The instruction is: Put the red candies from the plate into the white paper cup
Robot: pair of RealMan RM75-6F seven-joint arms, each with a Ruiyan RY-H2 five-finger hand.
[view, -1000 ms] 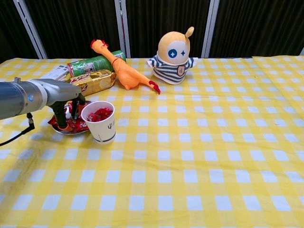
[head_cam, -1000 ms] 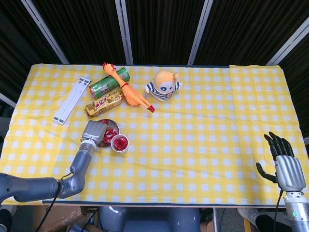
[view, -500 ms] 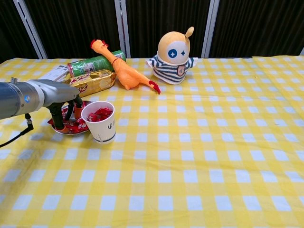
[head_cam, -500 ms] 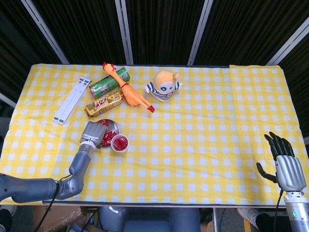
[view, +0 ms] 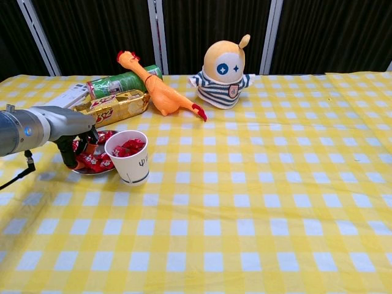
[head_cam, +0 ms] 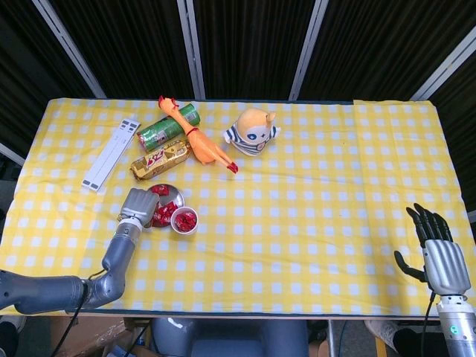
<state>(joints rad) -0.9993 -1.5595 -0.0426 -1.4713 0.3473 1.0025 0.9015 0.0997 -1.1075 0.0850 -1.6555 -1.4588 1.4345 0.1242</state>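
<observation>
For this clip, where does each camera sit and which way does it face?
Head view: high above the near edge, looking steeply down on the whole table; shows the left robot hand by the plate and the idle right robot hand.
Chest view: low, front-facing across the table; only the left robot hand shows.
Shared: plate, white paper cup, toy duck.

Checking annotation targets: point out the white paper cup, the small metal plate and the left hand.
white paper cup (view: 133,166), chest view, front wall.
small metal plate (head_cam: 168,190), head view, far rim.
left hand (head_cam: 138,204), head view, back of hand.

Left hand (view: 76,142) over the plate (view: 81,171) of red candies (view: 98,161), white paper cup (view: 130,158) just beside.
</observation>
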